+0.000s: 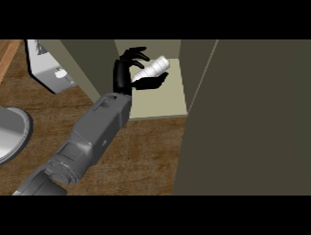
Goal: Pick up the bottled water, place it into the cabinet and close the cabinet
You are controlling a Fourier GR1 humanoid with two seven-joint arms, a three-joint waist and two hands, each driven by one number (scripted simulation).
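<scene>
bottled water (153, 67) in hand (125, 69)

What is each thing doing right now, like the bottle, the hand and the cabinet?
Bottled water: tilted, held inside the cabinet opening.
Left hand: curled round the bottled water, reaching into the cabinet.
Cabinet: open, its pale shelf showing.
Cabinet door: swung open, at the view's right.
Right hand: not in view.
Round grey thing: sitting on the counter at the left edge.
</scene>
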